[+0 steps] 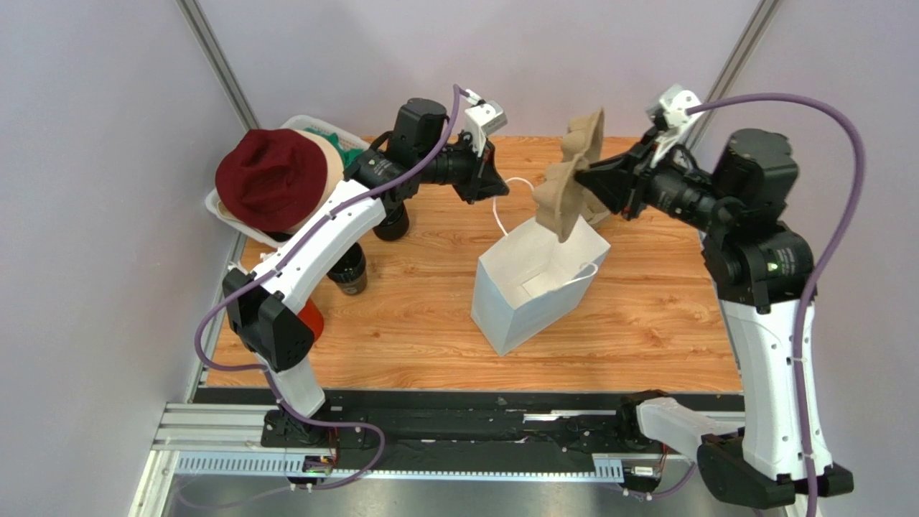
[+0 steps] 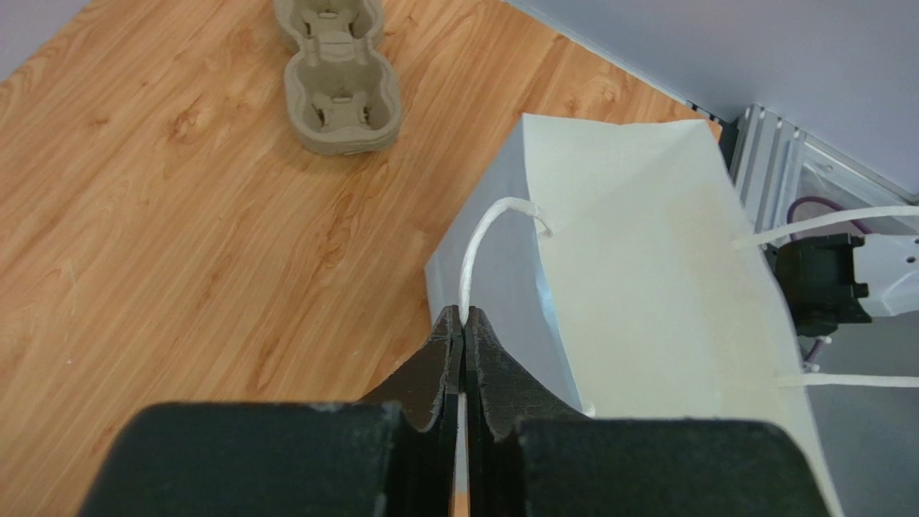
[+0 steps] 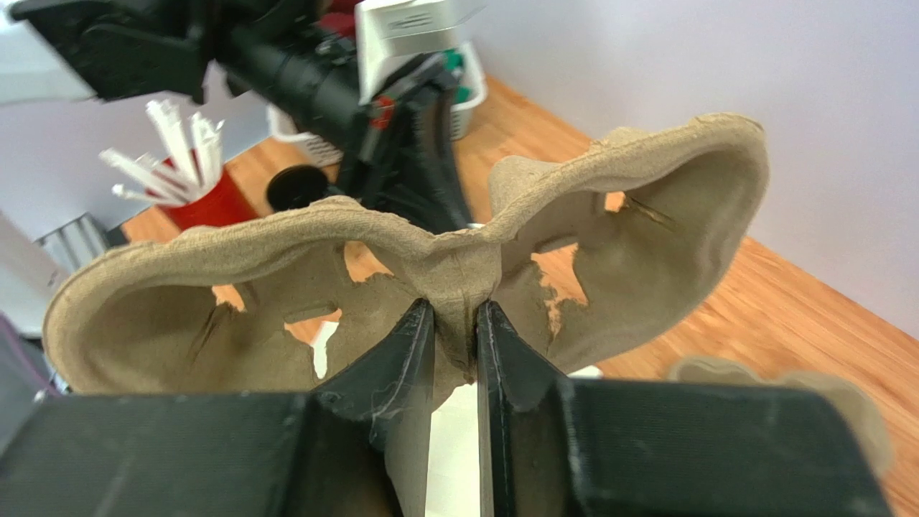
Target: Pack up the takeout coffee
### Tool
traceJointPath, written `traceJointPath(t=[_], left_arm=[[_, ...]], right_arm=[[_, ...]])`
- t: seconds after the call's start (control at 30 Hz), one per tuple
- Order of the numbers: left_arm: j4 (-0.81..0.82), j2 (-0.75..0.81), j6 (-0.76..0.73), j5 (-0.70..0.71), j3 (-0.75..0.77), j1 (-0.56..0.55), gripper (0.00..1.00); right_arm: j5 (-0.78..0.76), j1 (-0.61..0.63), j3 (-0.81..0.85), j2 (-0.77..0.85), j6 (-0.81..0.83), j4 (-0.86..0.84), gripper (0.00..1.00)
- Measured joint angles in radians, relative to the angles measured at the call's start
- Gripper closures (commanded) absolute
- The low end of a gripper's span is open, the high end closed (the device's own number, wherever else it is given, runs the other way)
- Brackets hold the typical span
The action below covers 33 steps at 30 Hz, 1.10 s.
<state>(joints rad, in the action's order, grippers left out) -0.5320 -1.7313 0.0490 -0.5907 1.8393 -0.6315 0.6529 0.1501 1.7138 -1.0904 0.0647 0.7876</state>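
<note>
Pinching the bag [image 1: 518, 307] by its handle [image 2: 470, 259] with left gripper [image 2: 464, 329]; squeezing the cup tray [image 3: 647, 215] above the bag with right gripper [image 3: 455, 323]. Left of the bag: 2 coffee cups [image 1: 347, 275].

Bright even light, soft shadows, blurred foregrounds

Top external looks down from 6 o'clock. Wrist cameras sit close behind left end effector [image 2: 463, 318] and right end effector [image 3: 455, 315]. Top and left share the pale-blue paper bag [image 1: 534, 285] [image 2: 647, 248].
</note>
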Motion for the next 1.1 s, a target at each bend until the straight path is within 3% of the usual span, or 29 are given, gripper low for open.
traceJointPath(t=[0.13, 0.33, 1.1], left_arm=[[0.006, -0.012, 0.003, -0.003, 0.002, 0.028, 0.92], [0.014, -0.039, 0.037, -0.005, 0.041, 0.063, 1.00], [0.039, -0.045, 0.137, -0.019, 0.073, 0.076, 1.00]], right_arm=[[-0.045, 0.098, -0.023, -0.035, 0.012, 0.001, 0.91], [-0.062, 0.121, -0.022, -0.071, 0.011, 0.021, 0.91], [-0.051, 0.213, -0.130, -0.128, -0.061, 0.038, 0.91]])
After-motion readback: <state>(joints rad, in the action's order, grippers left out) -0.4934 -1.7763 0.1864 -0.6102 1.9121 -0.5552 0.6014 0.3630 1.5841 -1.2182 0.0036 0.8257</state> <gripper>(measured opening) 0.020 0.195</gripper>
